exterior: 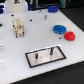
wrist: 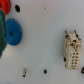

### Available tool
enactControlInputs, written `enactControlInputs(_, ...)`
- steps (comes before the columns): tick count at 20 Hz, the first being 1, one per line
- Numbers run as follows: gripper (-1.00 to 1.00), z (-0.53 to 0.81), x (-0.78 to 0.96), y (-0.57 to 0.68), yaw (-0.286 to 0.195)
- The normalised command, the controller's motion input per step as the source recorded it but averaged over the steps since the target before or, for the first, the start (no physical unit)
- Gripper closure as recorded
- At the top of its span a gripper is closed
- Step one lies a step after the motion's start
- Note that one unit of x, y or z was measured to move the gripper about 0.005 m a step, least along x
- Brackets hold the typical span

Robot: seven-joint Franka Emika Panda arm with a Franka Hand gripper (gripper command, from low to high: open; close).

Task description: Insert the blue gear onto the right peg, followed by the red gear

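My gripper only partly visible, at the left edge of the wrist view; state cannot be told. Blue gear [exterior: 60, 29] flat on white surface [exterior: 30, 42], right side of exterior frame. Red gear [exterior: 69, 35] touching it, lower right. Right peg [exterior: 51, 50] upright on black-framed plate [exterior: 45, 56], lower centre, well apart from gears.

The blue gear [exterior: 60, 29] is bright blue and the red gear [exterior: 69, 35] beside it red, both on a white surface [exterior: 35, 42]. The right peg [exterior: 51, 50] is dark, on a white plate [exterior: 44, 57] framed in black. A darker navy piece [exterior: 53, 8] lies at the frame's top.
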Motion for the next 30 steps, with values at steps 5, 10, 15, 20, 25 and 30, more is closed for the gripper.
enactControlInputs(5,-1.00,0.00,-0.44,0.69,0.000)
enactControlInputs(10,-1.00,-0.05,-0.38,0.67,0.000)
enactControlInputs(15,-1.00,-0.29,-0.27,0.61,0.000)
enactControlInputs(20,-1.00,-0.44,-0.22,0.46,0.000)
enactControlInputs(25,-1.00,-0.51,-0.19,0.34,0.000)
enactControlInputs(30,-1.00,-0.55,-0.24,0.17,0.000)
